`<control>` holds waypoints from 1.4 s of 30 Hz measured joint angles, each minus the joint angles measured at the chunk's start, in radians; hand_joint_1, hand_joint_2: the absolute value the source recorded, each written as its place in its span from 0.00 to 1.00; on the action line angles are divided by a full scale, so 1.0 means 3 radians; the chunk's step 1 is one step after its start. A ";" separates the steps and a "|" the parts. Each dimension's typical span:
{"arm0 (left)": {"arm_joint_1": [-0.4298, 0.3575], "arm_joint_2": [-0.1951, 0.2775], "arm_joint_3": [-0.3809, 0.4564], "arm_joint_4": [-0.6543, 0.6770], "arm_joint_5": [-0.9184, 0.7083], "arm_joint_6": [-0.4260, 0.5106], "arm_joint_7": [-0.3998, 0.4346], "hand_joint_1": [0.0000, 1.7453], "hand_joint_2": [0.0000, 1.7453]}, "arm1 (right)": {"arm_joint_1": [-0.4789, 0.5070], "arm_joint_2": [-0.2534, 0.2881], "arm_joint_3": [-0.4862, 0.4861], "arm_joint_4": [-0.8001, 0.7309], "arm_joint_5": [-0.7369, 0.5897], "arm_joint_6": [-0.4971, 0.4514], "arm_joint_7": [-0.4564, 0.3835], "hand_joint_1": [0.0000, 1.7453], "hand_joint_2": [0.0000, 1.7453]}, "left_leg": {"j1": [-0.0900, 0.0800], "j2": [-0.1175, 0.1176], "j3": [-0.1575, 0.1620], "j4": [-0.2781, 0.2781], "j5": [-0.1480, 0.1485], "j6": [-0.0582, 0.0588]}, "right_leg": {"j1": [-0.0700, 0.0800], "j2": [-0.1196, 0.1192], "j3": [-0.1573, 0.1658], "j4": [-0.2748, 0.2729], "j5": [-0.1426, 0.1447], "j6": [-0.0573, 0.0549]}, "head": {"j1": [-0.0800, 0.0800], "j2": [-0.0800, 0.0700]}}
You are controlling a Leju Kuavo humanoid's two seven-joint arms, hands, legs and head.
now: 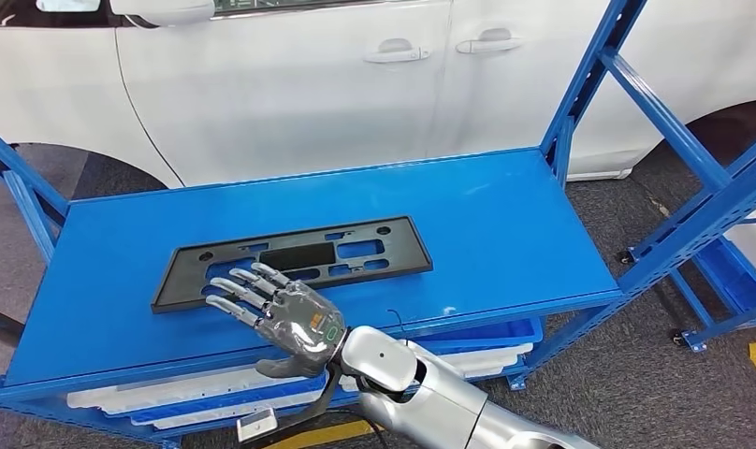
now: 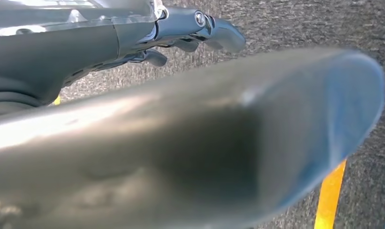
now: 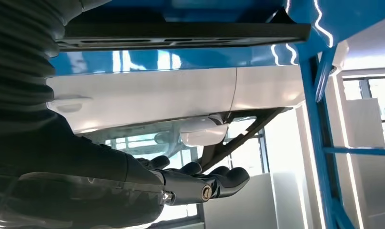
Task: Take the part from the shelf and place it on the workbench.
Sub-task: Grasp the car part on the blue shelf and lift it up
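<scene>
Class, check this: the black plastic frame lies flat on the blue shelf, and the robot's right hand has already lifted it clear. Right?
Not lifted. The head view shows the black frame lying flat on the blue shelf, with the right hand open, fingers spread over its near edge.

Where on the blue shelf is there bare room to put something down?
The blue metal shelf top is bare right of the flat black plastic frame, out to the blue upright post, and along the back edge. The front middle is crowded: the right hand spreads its fingers over the frame's near edge.
</scene>
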 joint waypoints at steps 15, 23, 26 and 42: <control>-0.0014 -0.0003 -0.0066 0.0003 -0.0223 -0.0097 -0.0114 0.00 0.00 | -0.0399 0.0559 0.0087 0.1038 0.0198 -0.0055 0.0819 0.00 1.00 | 0.0019 0.0000 -0.0396 0.0858 -0.0340 -0.0206 | 0.0021 -0.0007 0.0373 -0.0793 0.0308 -0.0180 | -0.0021 0.0000; -0.0032 0.0010 -0.0129 0.0003 -0.0307 -0.0139 -0.0142 0.00 0.00 | -0.0759 0.0636 0.0092 0.1651 0.0045 0.0023 0.1095 0.00 1.00 | 0.0005 -0.0011 -0.0011 0.0024 -0.0011 -0.0070 | 0.0034 0.0003 0.0348 -0.0734 0.0265 -0.0066 | -0.0018 0.0000; -0.0043 0.0012 -0.0140 0.0003 -0.0310 -0.0140 -0.0149 0.00 0.00 | -0.0798 0.0639 0.0094 0.1793 0.0031 0.0039 0.1118 0.00 1.00 | 0.0016 -0.0005 -0.0003 0.0008 -0.0005 -0.0023 | 0.0023 0.0001 0.0129 -0.0270 0.0019 -0.0027 | -0.0008 0.0000; -0.0051 0.0020 -0.0142 0.0004 -0.0349 -0.0106 -0.0149 0.00 0.00 | -0.0807 0.0672 0.0144 0.2142 -0.0015 0.0234 0.1173 1.00 1.00 | 0.0018 -0.0007 -0.0289 0.0678 -0.0391 -0.0186 | 0.0022 -0.0008 0.0317 -0.0805 0.0363 -0.0177 | -0.0026 0.0000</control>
